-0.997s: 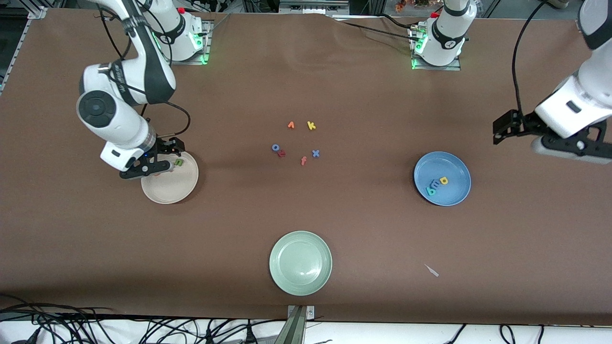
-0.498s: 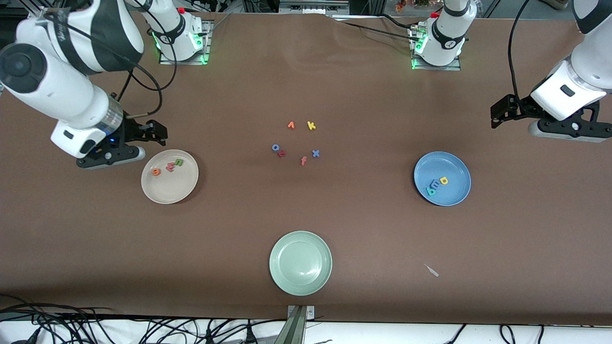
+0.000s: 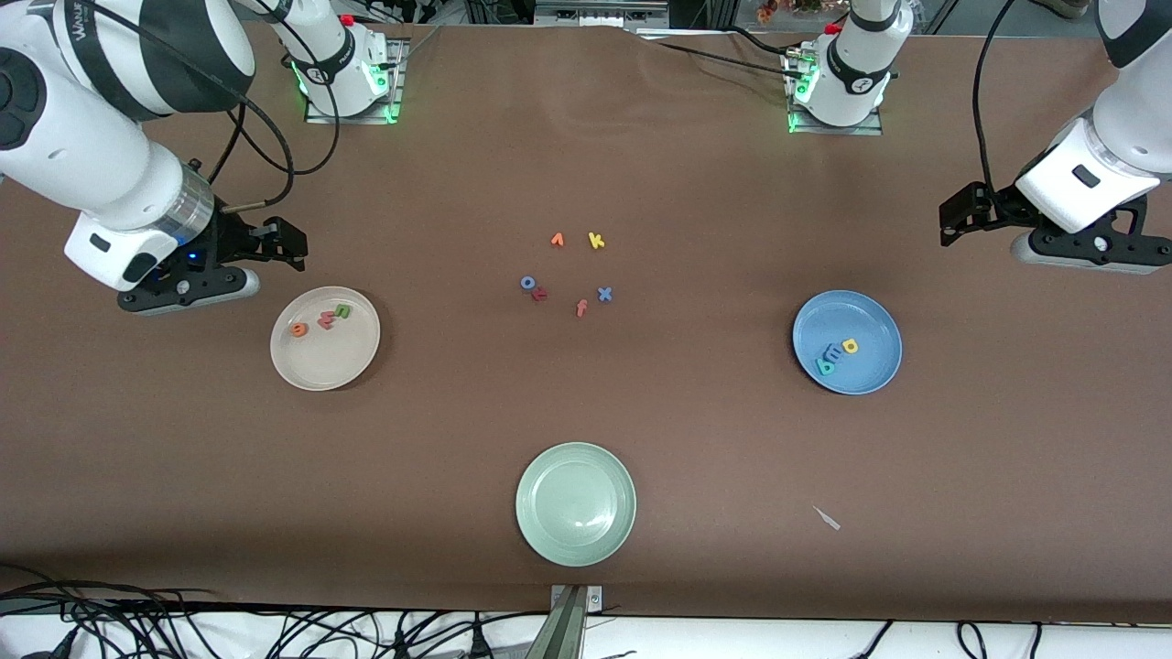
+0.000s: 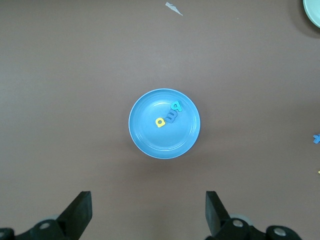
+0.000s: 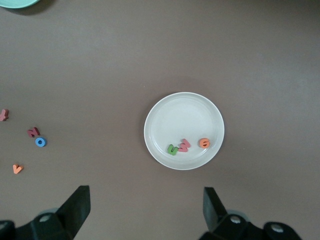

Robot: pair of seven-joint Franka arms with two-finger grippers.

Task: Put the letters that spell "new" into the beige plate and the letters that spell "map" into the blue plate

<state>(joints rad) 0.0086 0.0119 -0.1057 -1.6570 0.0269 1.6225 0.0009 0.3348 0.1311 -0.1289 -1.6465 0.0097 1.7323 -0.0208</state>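
Right gripper (image 3: 188,286) lifted off beige plate (image 3: 325,366), jaws spread like left gripper (image 3: 1080,252); n/e/w letters (image 3: 320,319) inside, m/a/p letters (image 3: 837,355) in blue plate (image 3: 856,316); risk: returning arm bumps plate

In the left wrist view the pale green plate (image 4: 313,11) and blue x (image 4: 316,138) are cut off by the edge; in the right wrist view the same plate (image 5: 17,2) is cropped too
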